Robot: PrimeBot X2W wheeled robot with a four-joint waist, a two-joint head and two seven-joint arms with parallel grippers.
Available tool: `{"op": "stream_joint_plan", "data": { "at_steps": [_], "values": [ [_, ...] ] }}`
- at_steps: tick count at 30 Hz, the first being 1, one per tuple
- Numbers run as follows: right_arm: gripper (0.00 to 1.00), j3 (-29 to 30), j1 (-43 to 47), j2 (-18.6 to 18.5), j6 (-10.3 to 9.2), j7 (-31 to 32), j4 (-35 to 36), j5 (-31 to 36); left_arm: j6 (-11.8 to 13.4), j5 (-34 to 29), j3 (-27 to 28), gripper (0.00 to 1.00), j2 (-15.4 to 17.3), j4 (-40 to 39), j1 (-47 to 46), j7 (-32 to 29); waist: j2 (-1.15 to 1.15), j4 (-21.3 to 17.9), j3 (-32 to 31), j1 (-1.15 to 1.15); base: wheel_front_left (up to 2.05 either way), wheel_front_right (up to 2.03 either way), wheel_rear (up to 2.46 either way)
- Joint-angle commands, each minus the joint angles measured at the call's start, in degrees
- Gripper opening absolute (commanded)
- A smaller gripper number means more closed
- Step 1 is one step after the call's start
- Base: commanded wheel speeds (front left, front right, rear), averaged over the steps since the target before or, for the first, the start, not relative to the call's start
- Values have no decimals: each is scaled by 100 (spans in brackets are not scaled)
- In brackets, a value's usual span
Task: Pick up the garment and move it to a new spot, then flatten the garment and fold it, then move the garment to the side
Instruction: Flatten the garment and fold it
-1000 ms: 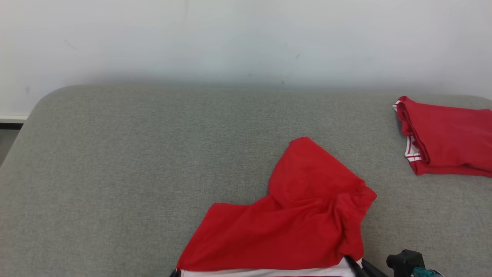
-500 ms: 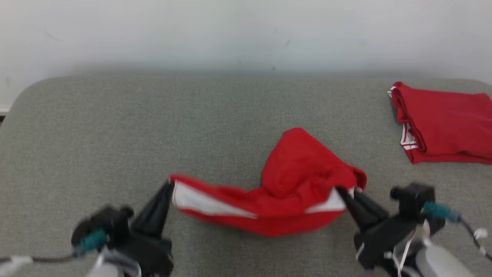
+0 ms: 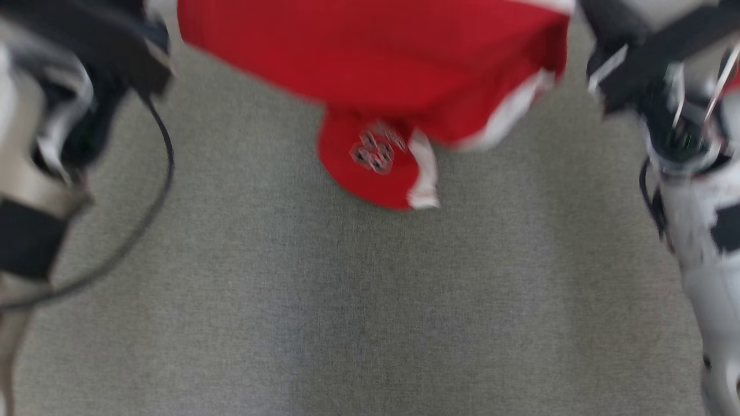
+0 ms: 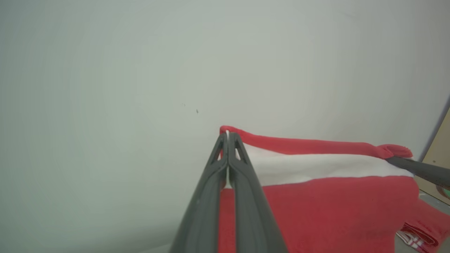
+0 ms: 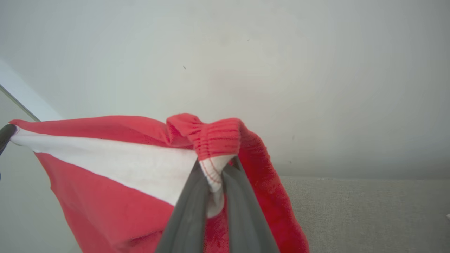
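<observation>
Now the left jaws are clamped on a hem corner and the right jaws on a waistband corner of the red garment (image 3: 376,52), which hangs stretched between them above the grey padded surface (image 3: 370,300). Farther right lies a folded red cloth (image 4: 425,228), then the pale wall (image 4: 105,88). Head view is blurred: the garment's small print is unreadable, its top cut off.

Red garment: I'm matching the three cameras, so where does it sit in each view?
Head view: red garment hangs blurred across the top centre, over the grey cushion.
Left wrist view: lower right, pinched at its corner by the left gripper.
Right wrist view: lower left to centre, bunched in the right gripper.
Shared landmark: its white band, seen as white trim at the right in head view.
</observation>
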State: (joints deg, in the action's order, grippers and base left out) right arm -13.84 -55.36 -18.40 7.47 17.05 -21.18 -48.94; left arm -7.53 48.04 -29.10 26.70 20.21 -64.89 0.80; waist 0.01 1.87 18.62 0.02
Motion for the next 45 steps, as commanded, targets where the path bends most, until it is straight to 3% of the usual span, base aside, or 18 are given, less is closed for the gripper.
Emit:
{"op": "stream_joint_plan", "data": {
  "at_steps": [1,5,12,20,29,37,45],
  "values": [
    [0,161,-480,226,4,193,-318,-222,11,122,-43,0,-11,202,-519,-68,-1,43,831,-2,0,0,0],
    [0,359,-1584,395,4,368,-841,-158,11,252,-136,0,-21,652,-1507,-101,-1,4,1123,-2,0,0,0],
    [0,20,-3228,723,4,268,-1596,396,10,349,-541,0,-48,1445,-3222,161,-1,-86,1517,-2,0,0,0],
    [0,-196,-3880,775,4,-407,-2231,640,10,778,-884,0,-129,1945,-3877,737,-1,-68,1658,-2,0,0,0],
    [0,-977,-2519,339,4,-821,-1716,176,10,1326,-1248,0,7,1377,-2433,1412,-1,-41,1264,-2,0,0,0],
    [0,-1424,-305,-331,4,-1049,-546,-491,41,1223,-322,0,91,138,63,1438,-1,23,603,-2,0,0,0],
    [0,-1499,1951,-799,4,-1188,538,-829,344,898,345,0,-306,-946,2924,1441,-1,134,-59,-2,0,0,0]
  ]
}}
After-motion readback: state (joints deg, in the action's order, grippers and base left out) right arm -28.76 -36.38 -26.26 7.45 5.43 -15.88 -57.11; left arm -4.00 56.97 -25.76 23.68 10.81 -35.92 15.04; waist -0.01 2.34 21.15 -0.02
